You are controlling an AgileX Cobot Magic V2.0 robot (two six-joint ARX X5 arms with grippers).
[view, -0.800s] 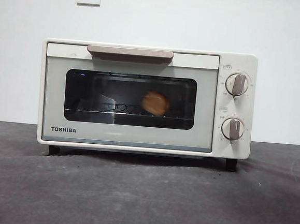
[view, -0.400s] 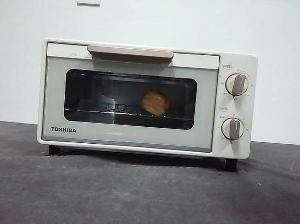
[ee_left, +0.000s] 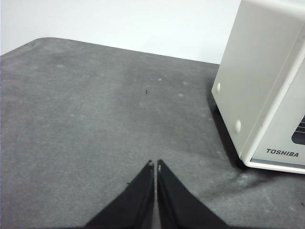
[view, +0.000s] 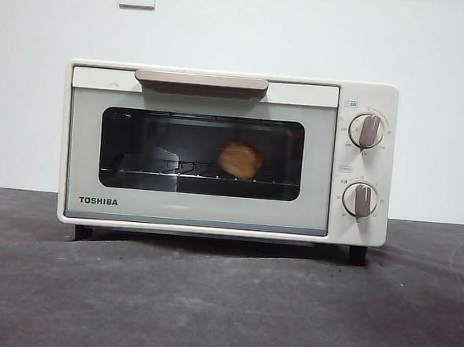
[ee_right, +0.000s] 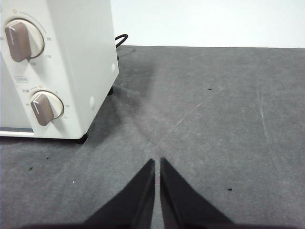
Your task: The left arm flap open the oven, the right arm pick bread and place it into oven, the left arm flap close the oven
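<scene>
The bread [view: 239, 160] sits on the rack inside the shut oven [view: 226, 153]; left gripper [ee_left: 154, 165] and right gripper [ee_right: 157, 161], jaws pressed together and empty, wait beside it, so the task looks done.

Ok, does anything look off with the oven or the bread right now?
Nothing stands out. The oven sits level with its door shut, and the bread rests on the rack behind the window. The left gripper and right gripper hang over bare table, jaws closed, beside the oven.
</scene>
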